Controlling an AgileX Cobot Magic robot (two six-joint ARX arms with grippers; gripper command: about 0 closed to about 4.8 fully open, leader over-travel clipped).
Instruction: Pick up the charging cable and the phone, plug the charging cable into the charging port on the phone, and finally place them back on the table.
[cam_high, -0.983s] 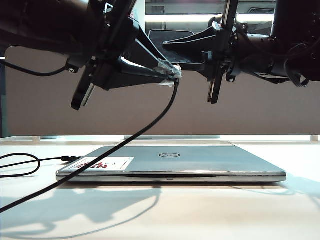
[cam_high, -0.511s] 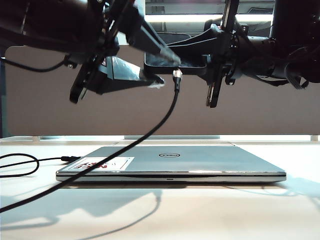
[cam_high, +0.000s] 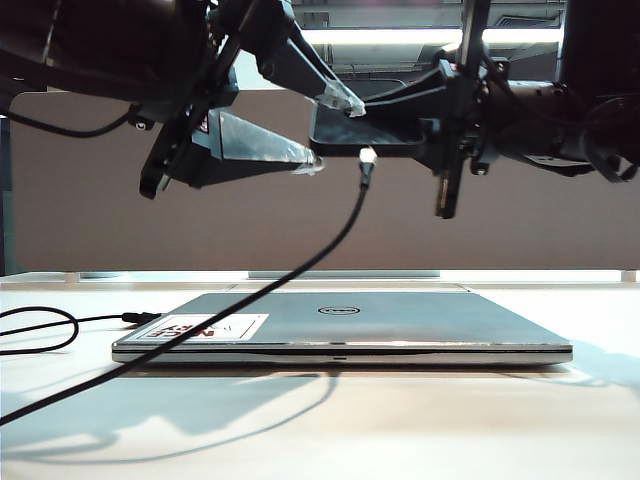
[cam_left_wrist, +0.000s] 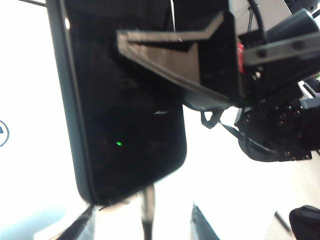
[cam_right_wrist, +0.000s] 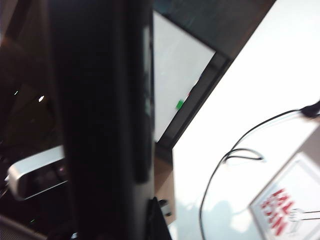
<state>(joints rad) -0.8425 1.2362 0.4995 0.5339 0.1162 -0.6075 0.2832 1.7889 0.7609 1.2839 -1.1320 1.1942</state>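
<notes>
Above silver laptop (cam_high: 340, 325), I see right gripper (cam_high: 330, 125) clamped on glossy black phone (cam_high: 355, 125), flat slab held level. Left gripper (cam_high: 330, 130) fingers spread apart, clear-tipped, just beside silver plug of thin black cable (cam_high: 300, 265), seated at phone's edge, cord drooping to white table (cam_high: 400, 420).

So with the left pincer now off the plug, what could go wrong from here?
1. The thin black charging cable hangs by its small silver plug from the flat black phone; its weight might pull it out.
2. The shut right pincer alone carries the phone, which could tilt.
3. The open left pincer sits close and may knock the plug.
</notes>
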